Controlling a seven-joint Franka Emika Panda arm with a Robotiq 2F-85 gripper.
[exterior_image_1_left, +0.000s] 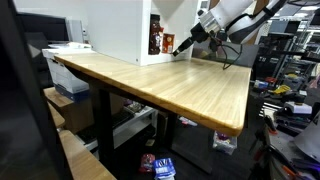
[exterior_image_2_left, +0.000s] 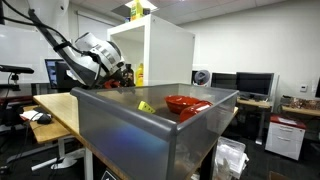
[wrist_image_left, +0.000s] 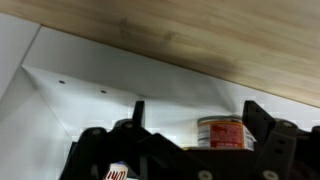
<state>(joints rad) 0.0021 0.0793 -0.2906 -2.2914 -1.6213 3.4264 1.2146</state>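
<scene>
Red can (wrist_image_left: 222, 133), white shelf (exterior_image_1_left: 115, 30), wooden table (exterior_image_1_left: 170, 85)

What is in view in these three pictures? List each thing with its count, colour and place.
can: one, red label, inside the cabinet, just ahead of the fingers
cabinet: one, white, standing on the table
table: one, light wood, under the cabinet
bin: one, grey plastic, in the foreground of an exterior view
bowls: two, red, inside the bin
small object: one, yellow, in the bin beside the bowls, too small to identify
monitors: two, black, on a desk behind the bin
arm: one, white and black, reaching towards the cabinet
gripper: one, black, open, at the cabinet's opening
</scene>
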